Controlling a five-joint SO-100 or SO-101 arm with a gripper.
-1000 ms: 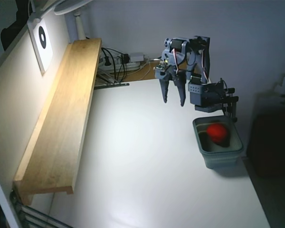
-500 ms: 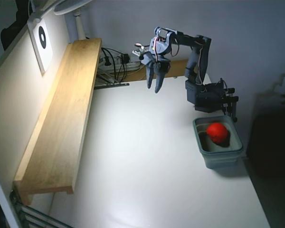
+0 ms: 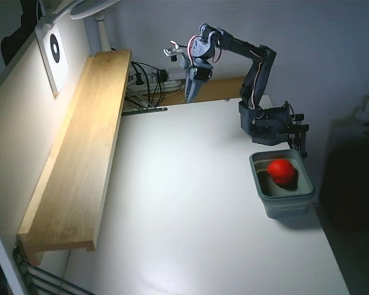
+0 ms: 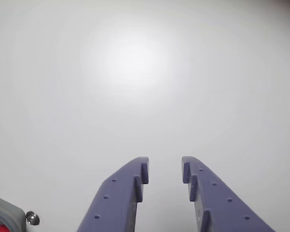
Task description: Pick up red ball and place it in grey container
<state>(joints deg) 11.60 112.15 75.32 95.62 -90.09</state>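
The red ball (image 3: 281,171) lies inside the grey container (image 3: 295,201), which stands at the right edge of the white table in the fixed view. My gripper (image 3: 189,98) hangs over the far end of the table, pointing down, well away from the container. In the wrist view the gripper (image 4: 164,166) has its two purple fingers (image 4: 130,186) a little apart, with nothing between them and only bare table beneath. A grey corner (image 4: 7,215) with a sliver of red shows at that view's bottom left edge.
A long wooden shelf (image 3: 80,160) runs along the table's left side against the wall. Cables and a power strip (image 3: 149,80) lie at the far end. The arm's base (image 3: 267,126) is clamped at the right edge just behind the container.
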